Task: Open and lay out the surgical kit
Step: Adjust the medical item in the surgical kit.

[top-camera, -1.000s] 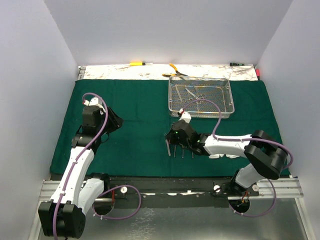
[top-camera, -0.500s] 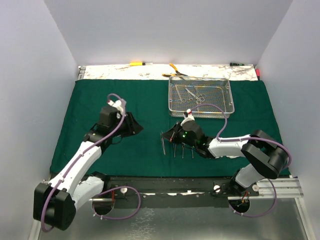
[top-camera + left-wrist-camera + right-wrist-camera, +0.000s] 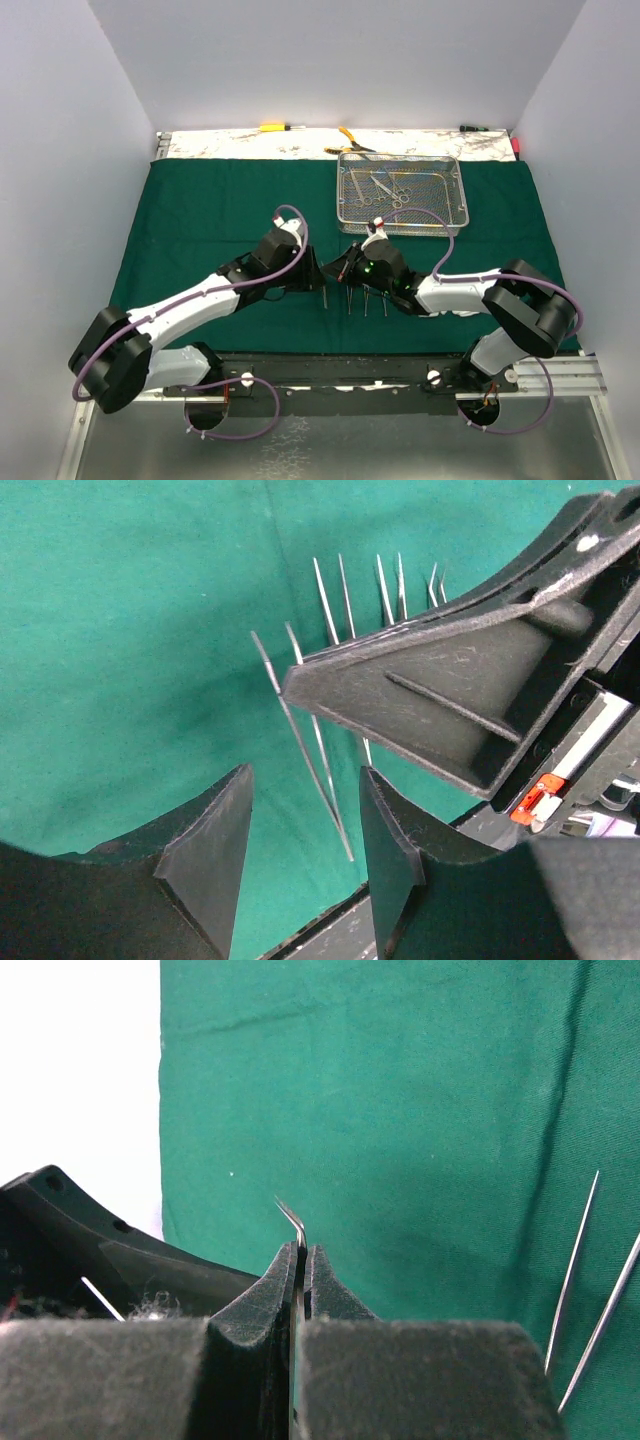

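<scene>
The dark green cloth [image 3: 240, 210] of the surgical kit lies spread flat. On its back right stands the wire-mesh tray [image 3: 452, 196], with silver clamps [image 3: 383, 190] inside. My right gripper [image 3: 336, 272] [image 3: 301, 1250] is shut on bent-tip tweezers [image 3: 292, 1216] [image 3: 300, 735] just above the cloth. My left gripper [image 3: 316, 284] [image 3: 305, 776] is open and right beside the right one. Its fingers [image 3: 215, 840] straddle the free end of those tweezers without closing on it. Three more tweezers [image 3: 366, 302] [image 3: 388, 588] lie side by side on the cloth.
Yellow-handled pliers [image 3: 350, 140] and a yellow-handled screwdriver [image 3: 273, 127] lie on the marbled strip behind the cloth. White walls close in both sides and the back. A metal rail [image 3: 340, 370] runs along the near edge by the arm bases.
My left arm has swung from the cloth's left side across to the right gripper. The right gripper shifted slightly left with the tweezers, then stayed put.
</scene>
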Motion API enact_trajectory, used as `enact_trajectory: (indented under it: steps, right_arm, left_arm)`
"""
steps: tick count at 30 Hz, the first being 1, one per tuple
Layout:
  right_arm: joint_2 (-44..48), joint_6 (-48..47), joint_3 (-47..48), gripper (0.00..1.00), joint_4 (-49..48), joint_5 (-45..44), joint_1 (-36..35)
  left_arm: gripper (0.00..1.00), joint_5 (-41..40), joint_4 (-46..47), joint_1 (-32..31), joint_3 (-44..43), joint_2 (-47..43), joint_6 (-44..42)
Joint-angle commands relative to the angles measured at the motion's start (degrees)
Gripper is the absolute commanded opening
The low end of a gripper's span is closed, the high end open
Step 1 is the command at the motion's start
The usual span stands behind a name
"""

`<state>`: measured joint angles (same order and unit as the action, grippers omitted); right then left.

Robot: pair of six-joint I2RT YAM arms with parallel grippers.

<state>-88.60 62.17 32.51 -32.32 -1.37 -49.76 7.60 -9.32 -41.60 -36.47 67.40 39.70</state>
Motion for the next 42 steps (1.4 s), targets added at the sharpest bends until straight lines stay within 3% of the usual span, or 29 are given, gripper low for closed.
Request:
enact_trajectory:
  steps: [1,5,13,16,20,26,31,42]
  right_arm:
    - [-0.69,1.24,0.97,0.01,-0.64,1.01,0.17]
    - [-0.47,1.33,0.8,0.01,-0.65,1.01,0.19]
    - [-0.25,0.29,0.94,0.01,1.08,1.01,0.19]
    - [0.12,-1.11,2.44,0.25,4.73,1.01,0.19]
    - [3.95,-3.11,2.78,0.4,10.33,-1.8,0.19]
    - [11.86,-4.06,5.45,0.41,29.81,-13.81,0.19]
    - [17.86,-3.03,4.54,0.41,43.06,-22.8,0.19]
    - [28.86,-0.44,-0.55,0.41,51.61,-28.4,0.19]
  left_arm:
    - [0.48,-4.07,4.28,-3.72,-0.27,2.45,2.67]
    - [0.41,-6.59,4.48,-5.09,-0.32,4.43,3.73]
    - [0.0,-7.17,5.01,-5.46,0.35,3.99,4.79]
    - [0.0,-7.16,5.01,-5.45,0.35,4.76,4.61]
    - [0.0,-7.2,4.86,-5.5,0.41,6.32,4.9]
    - [0.0,-9.06,4.84,-6.23,-1.44,9.77,5.49]
    - [0.0,-16.44,0.48,-10.18,-7.56,16.2,7.1]
    - [0.0,-28.89,-12.64,-17.5,-20.84,29.15,15.25]
